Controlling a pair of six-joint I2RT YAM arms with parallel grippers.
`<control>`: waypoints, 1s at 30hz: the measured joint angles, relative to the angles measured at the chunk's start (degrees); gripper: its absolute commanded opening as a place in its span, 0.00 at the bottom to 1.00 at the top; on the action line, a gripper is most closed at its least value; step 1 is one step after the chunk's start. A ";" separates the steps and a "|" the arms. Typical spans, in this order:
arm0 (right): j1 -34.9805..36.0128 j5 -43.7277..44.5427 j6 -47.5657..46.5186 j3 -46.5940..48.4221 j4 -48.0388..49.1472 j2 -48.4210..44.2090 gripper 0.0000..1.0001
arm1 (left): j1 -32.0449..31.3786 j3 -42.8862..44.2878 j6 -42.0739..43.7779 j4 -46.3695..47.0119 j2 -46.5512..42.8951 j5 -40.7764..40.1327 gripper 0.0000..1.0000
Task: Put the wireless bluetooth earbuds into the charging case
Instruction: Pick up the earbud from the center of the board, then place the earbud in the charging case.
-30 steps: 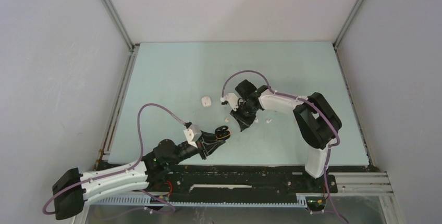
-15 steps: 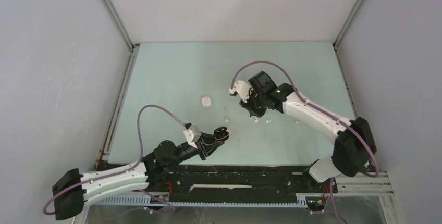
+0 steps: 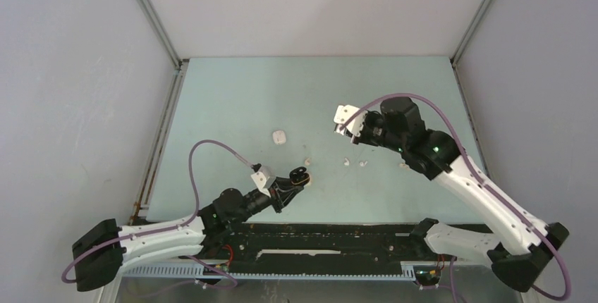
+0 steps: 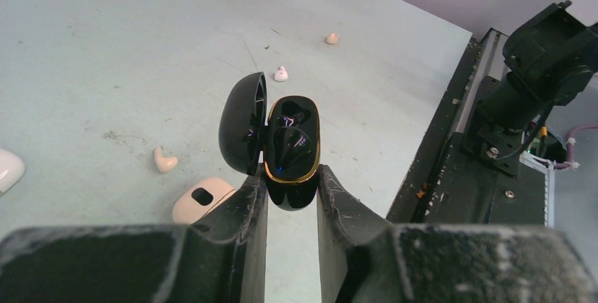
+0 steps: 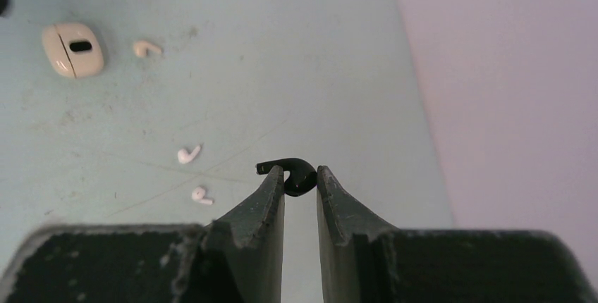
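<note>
A black charging case (image 4: 290,151) with a gold rim stands open, its lid (image 4: 243,134) swung to the left. My left gripper (image 4: 290,176) is shut on its lower end, near the table's front (image 3: 300,175). My right gripper (image 5: 300,170) is shut on a small black earbud (image 5: 290,164) and hangs above the table right of centre (image 3: 352,134). Several whitish earbuds lie loose on the table: one (image 3: 307,160) near the case, two (image 3: 346,162) (image 3: 364,165) below the right gripper, also in the right wrist view (image 5: 188,153) (image 5: 200,194).
A white rounded case (image 3: 280,137) lies left of centre on the pale green table (image 3: 233,99). Another white case (image 4: 203,199) sits just right of my left fingers. Grey walls enclose three sides. A black rail (image 3: 338,232) runs along the front edge.
My right arm has risen and swung right, away from the loose earbuds, carrying the black earbud. The left gripper with the open case has barely shifted.
</note>
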 measured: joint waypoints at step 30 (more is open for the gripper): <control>29.33 10.75 -15.52 -24.44 28.76 -19.41 0.00 | -3.80 4.74 7.10 12.28 10.78 -0.42 0.00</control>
